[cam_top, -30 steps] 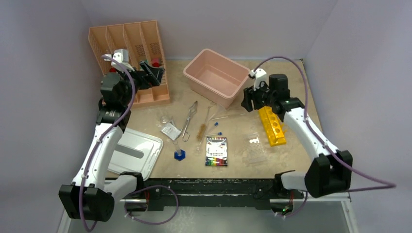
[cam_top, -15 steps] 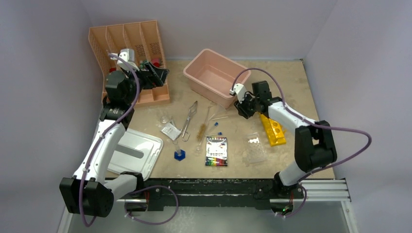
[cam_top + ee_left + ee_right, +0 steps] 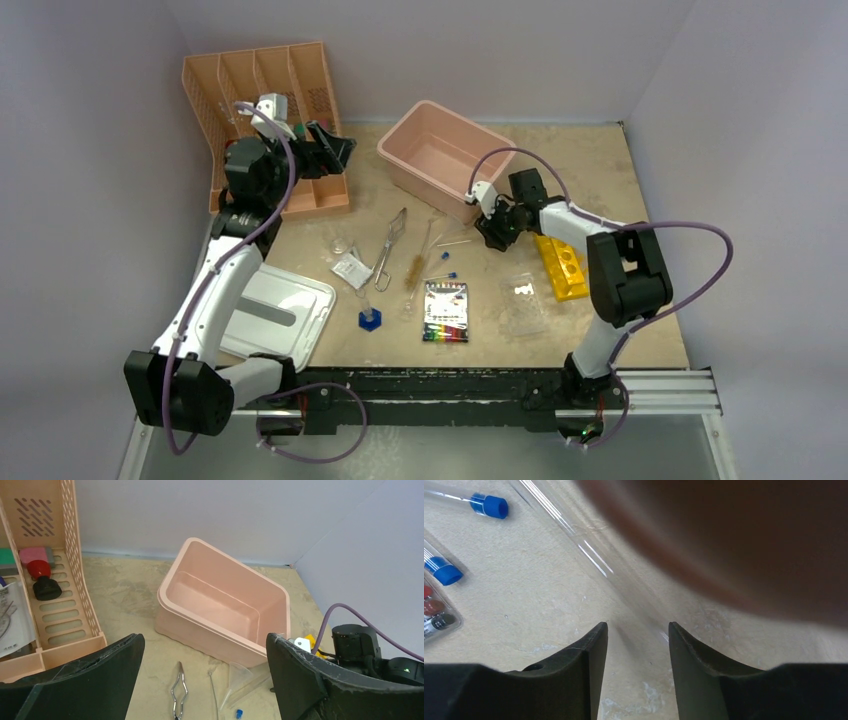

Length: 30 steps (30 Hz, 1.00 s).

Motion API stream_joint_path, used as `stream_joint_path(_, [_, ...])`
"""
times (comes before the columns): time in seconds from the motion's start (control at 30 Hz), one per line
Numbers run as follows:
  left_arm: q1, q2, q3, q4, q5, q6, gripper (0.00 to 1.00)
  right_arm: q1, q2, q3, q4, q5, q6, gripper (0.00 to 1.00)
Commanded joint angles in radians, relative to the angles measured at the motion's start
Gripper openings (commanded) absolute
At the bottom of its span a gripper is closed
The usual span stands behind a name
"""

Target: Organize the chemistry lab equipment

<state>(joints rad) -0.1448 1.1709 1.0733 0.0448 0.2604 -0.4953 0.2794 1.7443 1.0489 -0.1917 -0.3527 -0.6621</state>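
My right gripper [image 3: 487,232] is low over the table just in front of the pink bin [image 3: 445,158], open, with bare table between its fingers [image 3: 637,626]. A thin glass rod [image 3: 589,555] runs diagonally up to the gap, and I cannot tell whether it touches a finger. Two blue-capped tubes [image 3: 489,506] lie to the left of it. My left gripper [image 3: 335,150] hangs wide open and empty [image 3: 203,639] by the right side of the slotted organizer [image 3: 265,125]. Metal tongs [image 3: 390,248], a brown brush [image 3: 413,270], a small packet [image 3: 351,268], the blue hexagonal-based cylinder [image 3: 370,318] and a clear tube rack [image 3: 523,303] lie mid-table.
A yellow rack [image 3: 560,260] lies under the right forearm. A box of coloured items [image 3: 446,311] and a white lid [image 3: 280,315] sit near the front. A clear funnel [image 3: 240,672] rests by the bin. The organizer [image 3: 65,605] holds red and black pieces.
The right arm swung left from above the yellow rack and dropped to the table beside the pink bin. The left gripper drifted slightly right, away from the organizer.
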Motion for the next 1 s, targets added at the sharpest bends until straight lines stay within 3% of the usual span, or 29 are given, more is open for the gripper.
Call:
stream_joint_path(0.0, [-0.011,0.014,0.039,0.058,0.029,0.007,0.91,0.001,0.041,0.080,-0.070,-0.105,-0.039,0.48])
stream_joint_path(0.17, [-0.016,0.022,0.049,0.060,0.027,0.009,0.91,0.002,0.040,0.087,-0.134,-0.117,-0.052,0.38])
stream_joint_path(0.37, [-0.017,0.015,0.043,0.050,0.018,0.015,0.91,0.013,-0.013,0.043,-0.134,-0.114,-0.053,0.34])
stream_joint_path(0.5, [-0.016,0.015,0.042,0.048,0.016,0.017,0.91,0.046,0.006,0.032,-0.106,-0.082,-0.048,0.46])
stream_joint_path(0.7, [-0.016,0.005,0.040,0.034,0.010,0.023,0.91,0.099,0.036,0.036,-0.086,-0.046,-0.054,0.51])
stream_joint_path(0.97, [-0.016,-0.013,0.027,0.017,-0.001,0.029,0.91,0.145,0.064,0.039,-0.098,-0.002,-0.076,0.30])
